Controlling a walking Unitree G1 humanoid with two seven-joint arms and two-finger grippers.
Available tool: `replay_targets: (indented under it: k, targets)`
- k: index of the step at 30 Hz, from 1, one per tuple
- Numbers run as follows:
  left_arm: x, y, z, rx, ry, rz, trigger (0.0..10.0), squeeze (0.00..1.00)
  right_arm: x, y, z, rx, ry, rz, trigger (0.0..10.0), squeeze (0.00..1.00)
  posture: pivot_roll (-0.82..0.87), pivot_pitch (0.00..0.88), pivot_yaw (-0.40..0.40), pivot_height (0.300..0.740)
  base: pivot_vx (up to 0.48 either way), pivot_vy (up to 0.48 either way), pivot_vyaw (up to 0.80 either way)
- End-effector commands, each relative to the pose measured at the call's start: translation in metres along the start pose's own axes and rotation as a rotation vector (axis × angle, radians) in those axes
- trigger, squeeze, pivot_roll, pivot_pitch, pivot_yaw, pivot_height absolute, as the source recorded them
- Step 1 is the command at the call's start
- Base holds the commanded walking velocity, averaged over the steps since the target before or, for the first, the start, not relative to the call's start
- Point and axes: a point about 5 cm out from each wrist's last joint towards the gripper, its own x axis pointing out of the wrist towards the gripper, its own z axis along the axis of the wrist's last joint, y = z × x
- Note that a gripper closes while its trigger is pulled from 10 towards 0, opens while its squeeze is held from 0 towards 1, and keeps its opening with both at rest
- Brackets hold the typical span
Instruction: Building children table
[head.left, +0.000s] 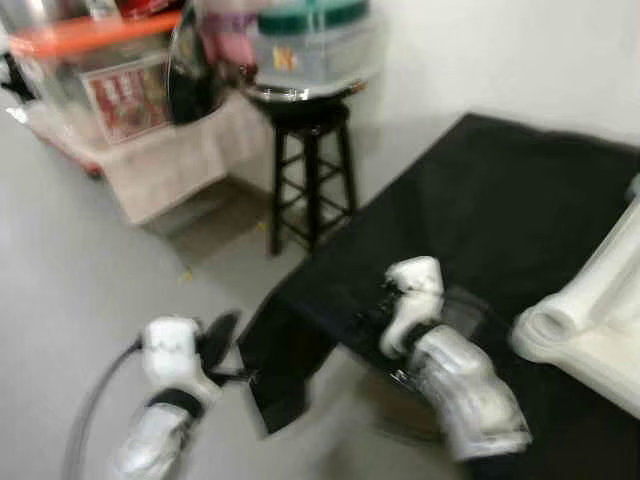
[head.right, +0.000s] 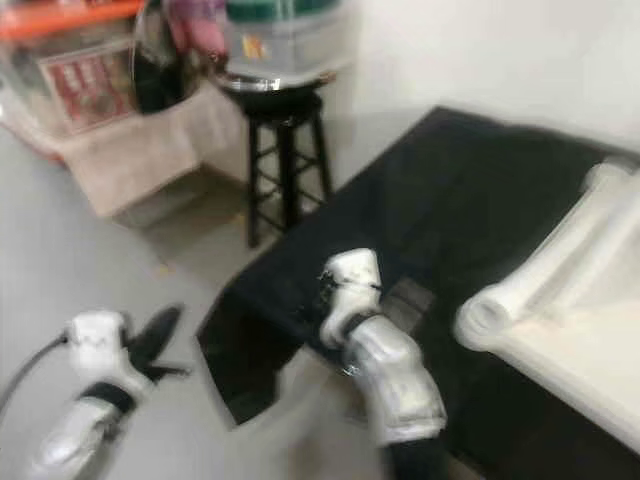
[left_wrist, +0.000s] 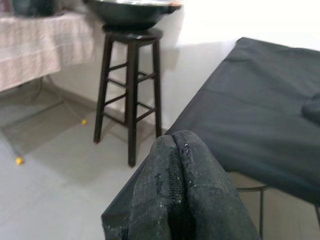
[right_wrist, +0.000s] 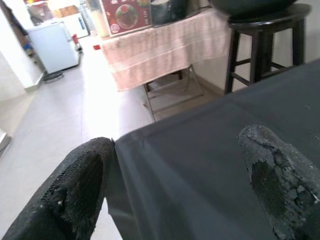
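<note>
A white children's table piece (head.left: 600, 340) lies on the black cloth-covered table (head.left: 500, 190) at the right, and a round white leg (head.right: 500, 310) of it points toward me. My right gripper (right_wrist: 175, 147) hovers over the near left part of the black cloth, well left of the white piece. It is open, its fingers spread wide with nothing between them. My left gripper (head.left: 222, 335) hangs over the grey floor beside the cloth's near corner. In the left wrist view its fingers (left_wrist: 192, 190) are pressed together and hold nothing.
A black stool (head.left: 310, 170) stands just past the black table's left edge and carries a dark bowl with plastic containers. Further left is a low table under a pink cloth (head.left: 170, 160) with a clear box on it. Grey floor spreads out to the left.
</note>
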Motion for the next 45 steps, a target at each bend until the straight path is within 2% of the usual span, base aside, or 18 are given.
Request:
replay_targets:
  k: [1, 45]
  targets:
    - [0.0012, -0.0022, 0.0002, -0.007, -0.002, -0.006, 10.0, 0.00, -0.0030, -0.0066, 0.0000, 0.010, 0.003, -0.023, 10.0, 0.00, -0.07, 0.016, 0.084, 0.740, 0.000, 0.000, -0.80]
    - [0.0012, 0.0008, 0.0019, -0.024, -0.015, 0.009, 10.0, 0.00, -0.0024, -0.0060, 0.0003, 0.024, 0.001, -0.012, 10.0, 0.00, -0.07, 0.010, 0.083, 0.740, 0.000, 0.000, -0.80]
